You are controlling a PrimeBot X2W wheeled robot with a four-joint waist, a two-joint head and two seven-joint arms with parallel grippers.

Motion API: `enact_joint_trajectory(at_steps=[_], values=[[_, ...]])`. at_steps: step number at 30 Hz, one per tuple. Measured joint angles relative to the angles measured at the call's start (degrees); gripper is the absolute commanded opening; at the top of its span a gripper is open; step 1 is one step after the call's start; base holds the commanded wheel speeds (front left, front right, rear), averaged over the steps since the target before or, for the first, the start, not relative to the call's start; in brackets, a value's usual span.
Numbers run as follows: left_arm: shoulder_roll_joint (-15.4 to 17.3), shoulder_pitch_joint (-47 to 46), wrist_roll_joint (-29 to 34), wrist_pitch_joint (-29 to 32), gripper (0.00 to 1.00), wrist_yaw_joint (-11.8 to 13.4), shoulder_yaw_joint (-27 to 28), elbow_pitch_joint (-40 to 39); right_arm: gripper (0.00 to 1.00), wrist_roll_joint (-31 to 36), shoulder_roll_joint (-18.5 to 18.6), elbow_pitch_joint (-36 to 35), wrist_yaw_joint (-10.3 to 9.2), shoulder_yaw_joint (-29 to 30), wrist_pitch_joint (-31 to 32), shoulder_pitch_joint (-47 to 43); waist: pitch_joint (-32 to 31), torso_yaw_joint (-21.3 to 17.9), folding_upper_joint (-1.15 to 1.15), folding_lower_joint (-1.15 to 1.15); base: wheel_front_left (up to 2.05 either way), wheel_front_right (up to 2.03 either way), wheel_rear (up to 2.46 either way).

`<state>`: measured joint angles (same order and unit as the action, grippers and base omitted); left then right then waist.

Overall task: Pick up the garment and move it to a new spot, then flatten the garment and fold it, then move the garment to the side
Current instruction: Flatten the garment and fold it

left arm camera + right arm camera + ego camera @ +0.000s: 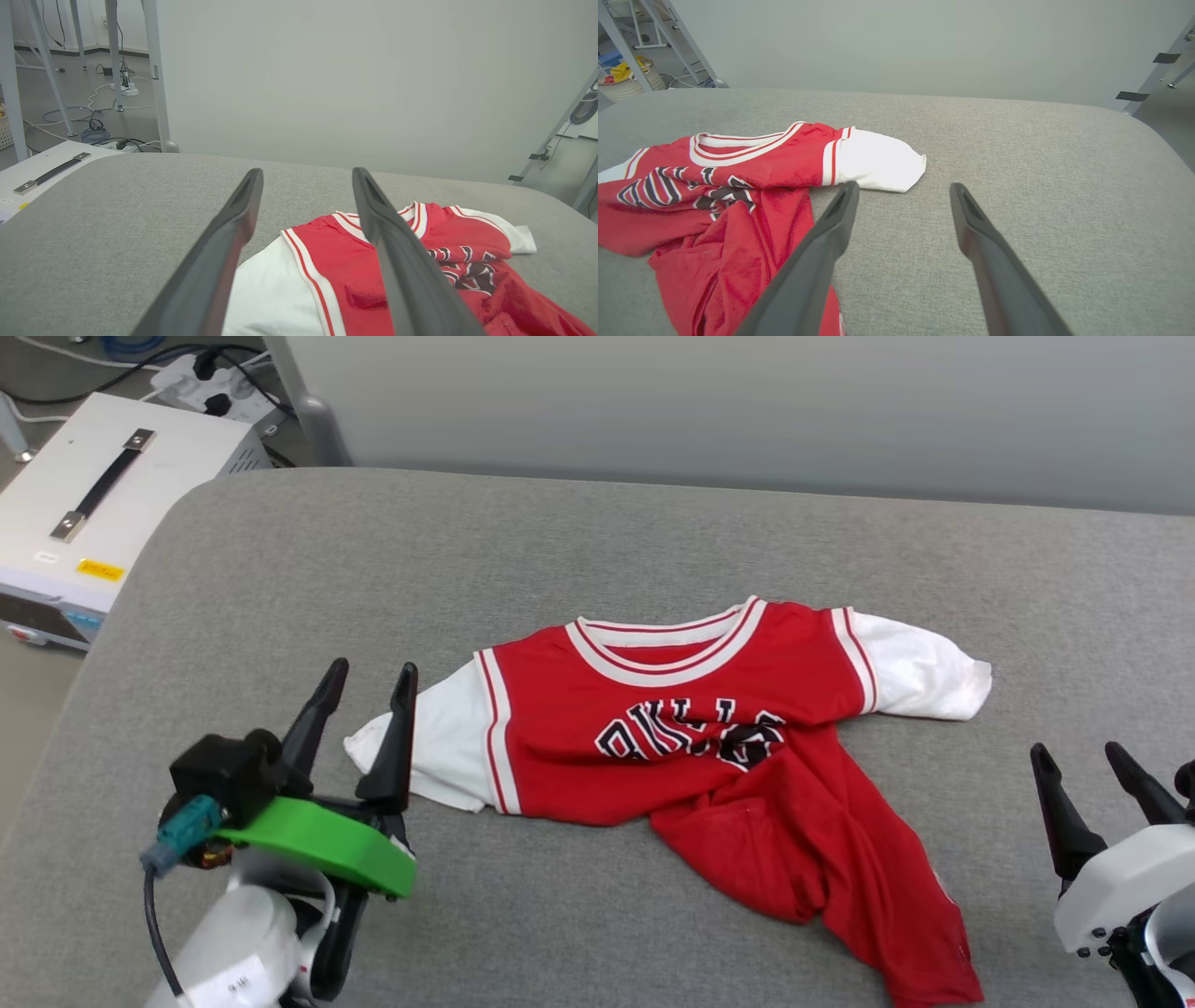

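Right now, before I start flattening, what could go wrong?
The jersey has its hem twisted and bunched toward the right; pulling the sleeves alone may set that crease. The open left tool stands by one sleeve; closing there might catch only one layer.

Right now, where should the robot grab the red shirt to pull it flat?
Probably the garment's twisted bottom end, bunched nearest the right end effector. Come from the near right side and pinch a raised fold there; the collar half already lies fairly flat.
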<state>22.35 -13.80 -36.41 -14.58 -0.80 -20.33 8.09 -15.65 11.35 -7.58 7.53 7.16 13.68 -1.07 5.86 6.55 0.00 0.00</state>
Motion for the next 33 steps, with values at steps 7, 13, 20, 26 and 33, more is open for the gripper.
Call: enact_joint_trajectory(at_steps=[7,13,20,26,33], values=[[-2.2,4.9,3.6,-0.1,1.0,2.4,-1.7,-7.7,1.0,-2.6,8.5,3.4,0.0,-6.1,12.0,4.2,1.0,4.2,0.0,0.0,0.0,0.0,0.0],[-2.6,4.9,3.7,-0.1,1.0,2.5,-1.7,-8.2,1.0,-5.8,14.0,11.7,0.0,-12.3,18.9,14.6,3.6,7.1,0.0,0.0,0.0,0.0,0.0],[-4.3,4.3,4.0,-0.1,1.0,1.6,-1.7,-6.9,1.0,-8.6,18.5,25.7,0.0,-19.8,21.9,25.0,8.0,11.5,0.0,0.0,0.0,0.0,0.0],[-4.6,4.0,4.8,-0.1,1.0,1.2,-0.6,-6.4,1.0,-11.0,19.9,31.8,-0.01,-22.8,22.7,28.1,10.0,13.6,0.0,0.0,0.0,0.0,0.0],[-5.3,4.0,5.4,-0.1,1.0,0.7,0.3,-5.4,0.0,-14.5,20.1,34.7,-0.05,-24.4,23.6,29.2,9.4,13.4,0.0,0.0,0.0,0.0,0.0]])
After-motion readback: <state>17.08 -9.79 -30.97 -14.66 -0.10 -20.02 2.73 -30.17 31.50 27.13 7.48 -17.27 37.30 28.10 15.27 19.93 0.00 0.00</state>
